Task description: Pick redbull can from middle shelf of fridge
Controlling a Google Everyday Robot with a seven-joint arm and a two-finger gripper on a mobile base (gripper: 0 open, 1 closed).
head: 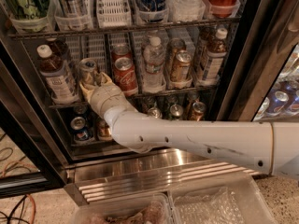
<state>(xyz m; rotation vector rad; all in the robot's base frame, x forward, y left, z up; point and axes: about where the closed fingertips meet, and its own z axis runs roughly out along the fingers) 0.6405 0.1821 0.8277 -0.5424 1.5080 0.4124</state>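
Observation:
The redbull can (pixel 88 69), slim and silver-grey with a pull-tab top, stands on the middle shelf (pixel 154 91) of the fridge (pixel 243 73), in the lane left of a red cola can (pixel 124 73). My gripper (pixel 96 82) reaches into that lane on the white arm and is right at the can's lower body, covering it. Only the can's top and upper part show above the gripper.
A white-capped brown bottle (pixel 55 73) stands left of the can. A water bottle (pixel 154 64), gold-brown cans (pixel 180 64) and another brown bottle (pixel 212 55) stand to the right. Short cans (pixel 80 129) fill the rack below. The ribbed steel base (pixel 154 174) and plastic bins (pixel 215 204) lie in front.

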